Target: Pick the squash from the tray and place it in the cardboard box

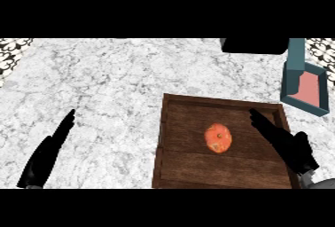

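An orange squash (pixel 218 138) lies in the middle of a dark wooden tray (pixel 189 164) on the marble counter. My right hand (pixel 285 144) is open, fingers straight, over the tray's right side, a short way right of the squash and not touching it. At the lower left my left hand (pixel 46 155) rests open on the counter, well away from the tray. A teal box with a pink inside (pixel 307 86) stands at the right edge, beyond the tray's far right corner.
A black object (pixel 255 45) sits at the far edge of the counter, next to the teal box. Bare marble counter (pixel 98 88) stretches left of and beyond the tray.
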Tool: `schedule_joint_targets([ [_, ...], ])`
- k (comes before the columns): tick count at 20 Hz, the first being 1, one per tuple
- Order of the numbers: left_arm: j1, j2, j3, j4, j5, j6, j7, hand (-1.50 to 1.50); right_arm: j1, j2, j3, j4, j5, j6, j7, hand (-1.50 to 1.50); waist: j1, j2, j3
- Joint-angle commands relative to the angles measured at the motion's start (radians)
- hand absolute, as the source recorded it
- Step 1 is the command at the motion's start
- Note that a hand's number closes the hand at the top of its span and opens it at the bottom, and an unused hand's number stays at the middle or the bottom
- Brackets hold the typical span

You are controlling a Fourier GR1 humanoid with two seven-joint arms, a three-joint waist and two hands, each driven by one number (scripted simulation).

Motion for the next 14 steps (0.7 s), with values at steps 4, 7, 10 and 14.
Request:
schedule_joint_targets([
  [4,-0.097,0.047,0.15,0.089,-0.034,0.087,0.027,0.0,-0.062,0.114,-0.079,-0.081,-0.056,-0.056,-0.097,-1.5,-0.03,0.016,0.036],
  [7,-0.055,0.055,0.126,0.085,-0.044,0.08,0.011,0.0,-0.178,-0.164,-0.002,-0.125,0.286,-0.024,-0.133,-1.5,0.027,-0.03,-0.002],
  [10,-0.105,0.046,0.18,0.141,-0.03,0.102,0.02,0.0,-0.075,-0.068,0.08,-0.054,0.471,-0.188,-0.264,-1.5,-0.025,0.02,0.035],
  [14,-0.136,0.032,0.187,0.196,-0.054,0.105,-0.009,0.0,0.019,0.119,-0.045,0.073,0.164,-0.109,-0.573,-1.5,-0.029,0.023,0.039],
])
